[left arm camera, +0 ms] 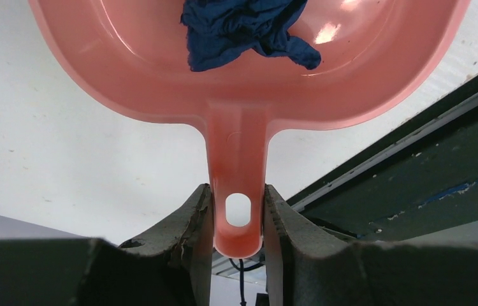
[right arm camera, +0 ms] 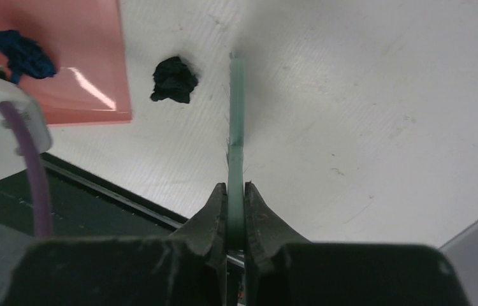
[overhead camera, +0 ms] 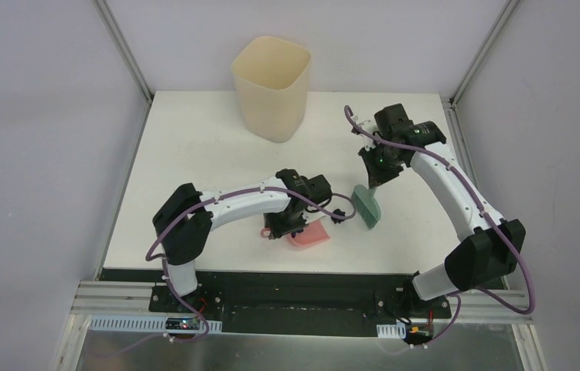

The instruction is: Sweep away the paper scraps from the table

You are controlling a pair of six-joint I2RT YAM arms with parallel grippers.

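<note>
Top view: on the white table point(overhead camera: 194, 154), the left gripper point(overhead camera: 291, 224) sits at the pink dustpan point(overhead camera: 312, 236) near the front edge. The right gripper point(overhead camera: 373, 179) holds the green brush point(overhead camera: 367, 207) just beside it. A cream bin point(overhead camera: 271, 89) stands at the far edge.

Left wrist view: the jaws clamp the dustpan handle. A dark blue scrap point(left arm camera: 243, 32) lies in the pan.

Right wrist view: the jaws pinch the brush. A black scrap point(right arm camera: 173, 80) lies on the table between brush and dustpan.

White arm links point(overhead camera: 244, 202), black joints point(overhead camera: 186, 220), purple cables point(right arm camera: 29, 159) clipped alongside; dark grey jaws.
</note>
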